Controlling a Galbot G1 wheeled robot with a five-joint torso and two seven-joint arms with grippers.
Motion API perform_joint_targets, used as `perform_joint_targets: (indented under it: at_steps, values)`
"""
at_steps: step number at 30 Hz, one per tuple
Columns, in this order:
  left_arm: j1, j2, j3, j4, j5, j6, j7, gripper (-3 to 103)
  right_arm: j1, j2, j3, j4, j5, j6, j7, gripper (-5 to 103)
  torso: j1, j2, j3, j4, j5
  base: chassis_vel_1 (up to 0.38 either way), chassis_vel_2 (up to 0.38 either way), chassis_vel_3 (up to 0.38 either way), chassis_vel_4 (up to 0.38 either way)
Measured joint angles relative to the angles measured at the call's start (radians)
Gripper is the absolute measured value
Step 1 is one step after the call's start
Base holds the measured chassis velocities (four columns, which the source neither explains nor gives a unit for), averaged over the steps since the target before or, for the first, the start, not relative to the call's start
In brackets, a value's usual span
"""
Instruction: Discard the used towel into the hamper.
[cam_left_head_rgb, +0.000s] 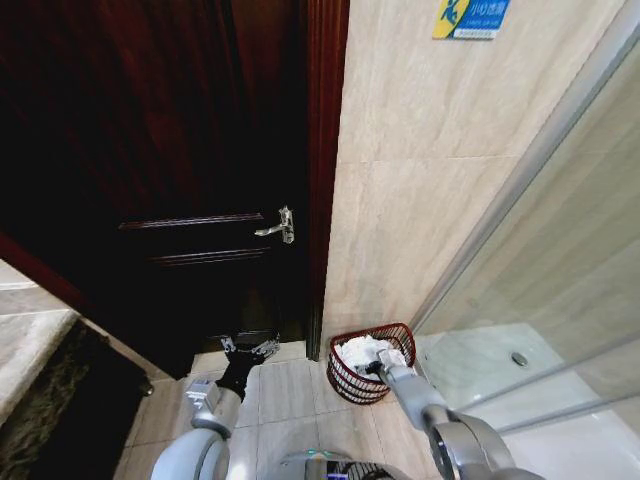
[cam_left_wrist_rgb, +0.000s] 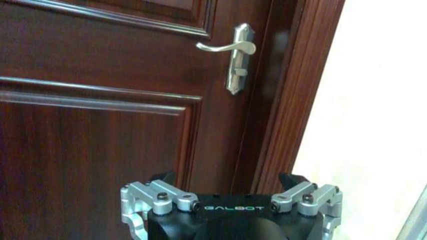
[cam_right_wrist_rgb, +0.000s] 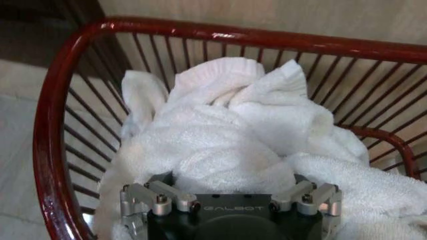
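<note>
1. Right gripper (cam_right_wrist_rgb: 230, 186) reaches down into the hamper (cam_right_wrist_rgb: 50, 130) from its near side. Fingers spread wide, pressed against the white towel (cam_right_wrist_rgb: 227, 135); they do not grip any cloth.
2. Towel lies bunched inside the hamper, filling most of it, with folds rising to about rim height. In the head view the towel (cam_left_head_rgb: 365, 350) shows as a white heap in the hamper (cam_left_head_rgb: 350, 383), with the right gripper (cam_left_head_rgb: 377, 368) at its near rim.
3. Hamper: dark red wire basket with thin upright ribs and a thicker rim, standing on the pale tiled floor (cam_left_head_rgb: 285, 395), close to the beige tiled wall (cam_left_head_rgb: 410, 200) and beside the glass shower panel (cam_left_head_rgb: 540, 260).
4. Left gripper (cam_left_head_rgb: 250, 347) is held low before the dark wooden door (cam_left_head_rgb: 150, 150), well apart from the hamper, fingers spread wide with nothing between them.
5. Farther off, the silver door handle (cam_left_wrist_rgb: 235, 56) sits above the left gripper (cam_left_wrist_rgb: 230, 180), next to the door frame (cam_left_wrist_rgb: 293, 90).
</note>
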Motion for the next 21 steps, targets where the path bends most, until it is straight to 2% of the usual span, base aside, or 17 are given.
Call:
perform_joint_targets:
  at_steps: [4,6,7,8,10,12,14,15,16,18,20,21]
  values:
    - [0.000,0.000,0.000,0.000,0.000,0.000,0.000,100,-0.049,-0.055,-0.033,0.129,0.102,0.067,-0.049,100,0.000,0.000,0.000,-0.0003,0.0000,0.000,0.000,0.000,0.000]
    - [0.000,0.000,0.000,0.000,0.000,0.000,0.000,100,-0.062,-0.070,-0.047,0.164,0.123,0.076,-0.052,100,0.000,0.000,0.000,-0.0004,-0.0001,0.000,0.000,0.000,0.000]
    - [0.000,0.000,0.000,0.000,0.000,0.000,0.000,100,-0.083,-0.097,-0.055,0.206,0.149,0.132,-0.070,100,0.000,0.000,0.000,-0.0005,-0.0006,0.000,0.000,0.000,0.000]
    - [0.000,0.000,0.000,0.000,0.000,0.000,0.000,100,-0.093,-0.108,-0.052,0.226,0.153,0.155,-0.080,100,0.000,0.000,0.000,-0.0005,-0.0006,0.000,0.000,0.000,0.000]
    - [0.000,0.000,0.000,0.000,0.000,0.000,0.000,100,-0.117,-0.127,-0.052,0.279,0.166,0.167,-0.084,100,0.000,0.000,0.000,-0.0003,0.0001,0.000,0.000,0.000,0.000]
    - [0.000,0.000,0.000,0.000,0.000,0.000,0.000,100,-0.206,-0.184,-0.082,0.454,0.241,0.143,-0.068,100,0.000,0.000,0.000,-0.0003,-0.0012,0.000,0.000,0.000,0.000]
    - [0.000,0.000,0.000,0.000,0.000,0.000,0.000,100,-0.233,-0.198,-0.087,0.501,0.255,0.132,-0.062,100,0.000,0.000,0.000,-0.0003,-0.0011,0.000,0.000,0.000,0.000]
    - [0.000,0.000,0.000,0.000,0.000,0.000,0.000,100,-0.324,-0.239,-0.095,0.654,0.300,0.090,-0.040,100,0.000,0.000,0.000,-0.0006,0.0003,0.000,0.000,0.000,0.000]
    - [0.000,0.000,0.000,0.000,0.000,0.000,0.000,100,-0.324,-0.239,-0.095,0.654,0.300,0.090,-0.040,100,0.000,0.000,0.000,-0.0006,0.0003,0.000,0.000,0.000,0.000]
    - [0.000,0.000,0.000,0.000,0.000,0.000,0.000,100,-0.411,-0.274,-0.093,0.813,0.358,0.046,-0.009,100,0.000,0.000,0.000,-0.0007,-0.0006,0.000,0.000,0.000,0.000]
    - [0.000,0.000,0.000,0.000,0.000,0.000,0.000,100,-0.542,-0.299,-0.047,1.024,0.416,-0.008,0.038,100,0.000,0.001,0.000,-0.0001,-0.0002,0.000,0.000,0.000,0.000]
    - [0.000,0.000,0.000,0.000,0.000,0.000,0.000,100,-0.542,-0.299,-0.047,1.024,0.416,-0.008,0.038,100,0.000,0.001,0.000,-0.0001,-0.0002,0.000,0.000,0.000,0.000]
